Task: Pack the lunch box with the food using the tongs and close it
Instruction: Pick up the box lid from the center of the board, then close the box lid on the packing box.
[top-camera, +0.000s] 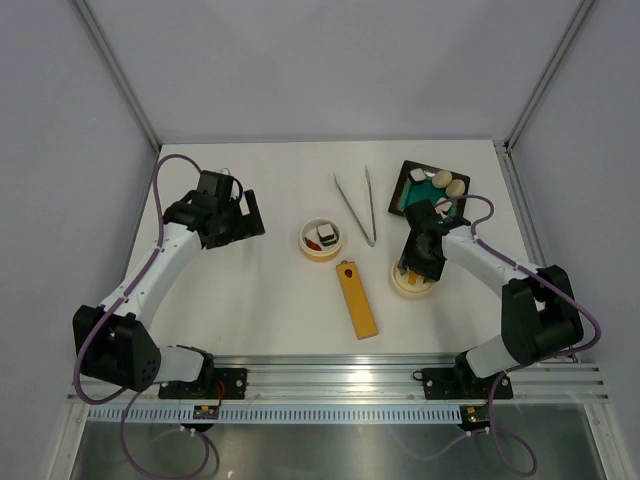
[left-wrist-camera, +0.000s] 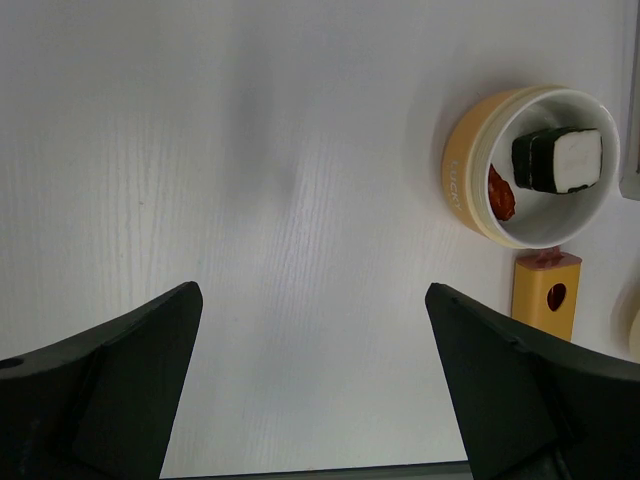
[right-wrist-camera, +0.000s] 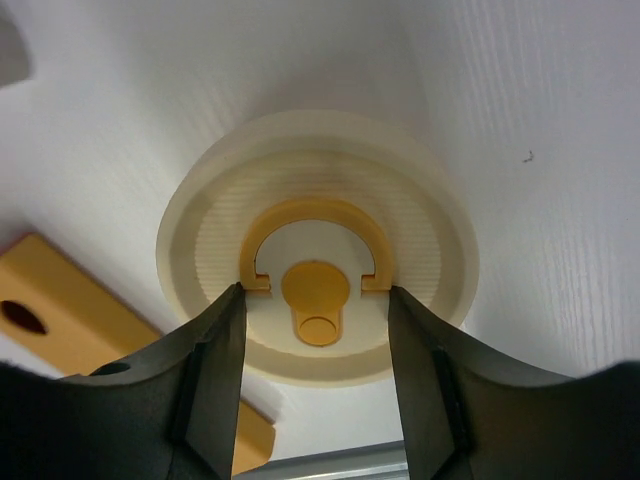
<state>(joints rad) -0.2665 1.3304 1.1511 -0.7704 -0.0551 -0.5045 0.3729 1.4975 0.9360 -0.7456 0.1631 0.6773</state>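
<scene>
Nearest the arm bases, the orange-yellow bar (top-camera: 357, 300) lies flat on the desk (top-camera: 270, 290). Just beside its right edge sits the lid (right-wrist-camera: 318, 180), handle up, apart from the bowl. The right gripper (right-wrist-camera: 315, 290) is down over it. Its jaws stand partway apart astride the orange arched handle, with the pads at the two ends of the arch. They already pinch it.

Further in, near the middle, the lunch box (left-wrist-camera: 460, 165) stands open with a dark-and-white block (left-wrist-camera: 557, 160) and a reddish bit (left-wrist-camera: 500, 193) inside. To its left the left gripper (left-wrist-camera: 311, 288) hangs above bare desk, jaws spread wide and holding nothing.

Beyond, the tongs (top-camera: 352, 208) lie on the desk, in neither gripper. At the far right the black tray (top-camera: 407, 197) carries cream ovals (top-camera: 456, 187) and a white block (top-camera: 418, 176).

Packing looks partly done: two pieces are in and several are left on the tray. The lunch box is not yet closed.
</scene>
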